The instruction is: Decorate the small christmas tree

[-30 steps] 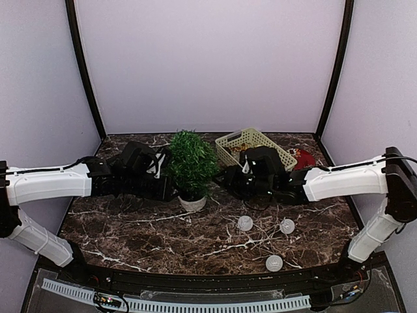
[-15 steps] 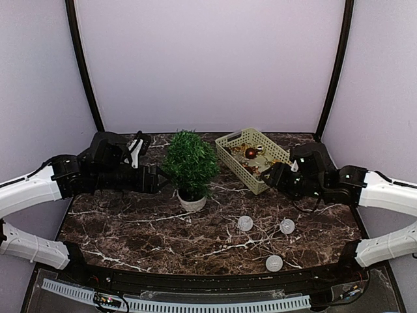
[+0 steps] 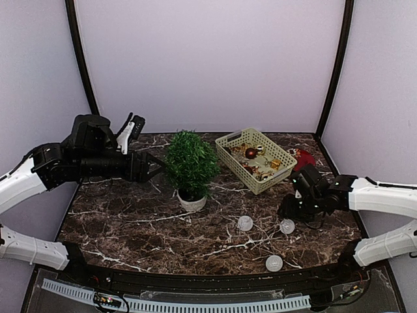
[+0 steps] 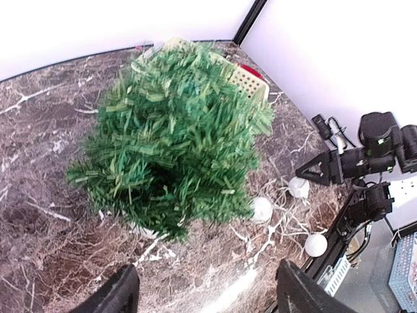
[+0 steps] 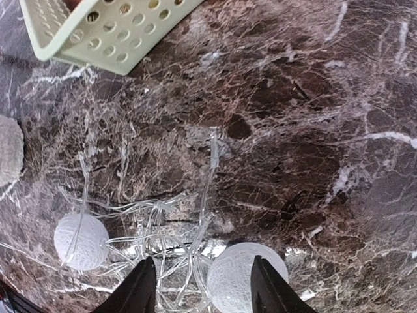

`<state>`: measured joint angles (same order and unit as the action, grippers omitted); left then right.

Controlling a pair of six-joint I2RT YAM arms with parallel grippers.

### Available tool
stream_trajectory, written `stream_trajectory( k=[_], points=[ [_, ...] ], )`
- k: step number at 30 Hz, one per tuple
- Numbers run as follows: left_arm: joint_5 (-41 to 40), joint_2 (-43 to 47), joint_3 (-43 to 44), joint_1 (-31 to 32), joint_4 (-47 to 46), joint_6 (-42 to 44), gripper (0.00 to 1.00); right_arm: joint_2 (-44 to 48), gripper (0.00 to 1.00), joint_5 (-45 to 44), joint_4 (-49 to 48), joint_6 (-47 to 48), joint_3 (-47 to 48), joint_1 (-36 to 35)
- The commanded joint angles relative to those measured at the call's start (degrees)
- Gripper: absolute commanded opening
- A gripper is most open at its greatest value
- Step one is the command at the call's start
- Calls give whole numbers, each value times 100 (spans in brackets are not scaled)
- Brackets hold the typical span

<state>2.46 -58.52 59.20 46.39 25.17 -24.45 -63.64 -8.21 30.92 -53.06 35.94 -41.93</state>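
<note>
The small christmas tree (image 3: 191, 163) stands upright in its white pot (image 3: 193, 203) at mid-table. It fills the left wrist view (image 4: 176, 130). My left gripper (image 3: 151, 166) is open and empty, raised just left of the tree, apart from it; its fingertips (image 4: 117, 295) frame bare marble. A light string of white balls (image 3: 287, 226) on clear wire lies front right. My right gripper (image 3: 287, 210) is open, low over one ball (image 5: 244, 277), which lies between the fingers (image 5: 140, 287) by the right one; I cannot tell if they touch. Another ball (image 5: 80, 241) lies left.
A pale green basket (image 3: 255, 160) holding red and gold ornaments stands back right; its corner shows in the right wrist view (image 5: 104, 32). A red item (image 3: 303, 158) lies behind it. One more white ball lies on the marble. Tangled clear wire (image 5: 163, 228) spreads between the balls.
My left gripper has drawn back left and upward from the tree. My right arm has swung away from the basket, right and forward, down over the white balls.
</note>
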Motion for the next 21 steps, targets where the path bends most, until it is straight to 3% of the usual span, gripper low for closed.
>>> stream_trajectory(
  k=[1,4,11,17,21],
  points=[
    [151,-216,607,-16,635,598,68,-289,44,192,42,395,216,18],
    [203,-379,801,49,1044,787,61,-279,35,353,-102,428,152,18],
    [-368,-656,1120,934,793,817,60,-223,23,482,-212,375,80,10],
    [-903,-1780,1926,1900,446,920,60,-168,15,417,-178,367,-87,-15],
    [-907,-2553,2350,2253,94,970,60,-48,3,385,-183,342,-169,-34]
  ],
)
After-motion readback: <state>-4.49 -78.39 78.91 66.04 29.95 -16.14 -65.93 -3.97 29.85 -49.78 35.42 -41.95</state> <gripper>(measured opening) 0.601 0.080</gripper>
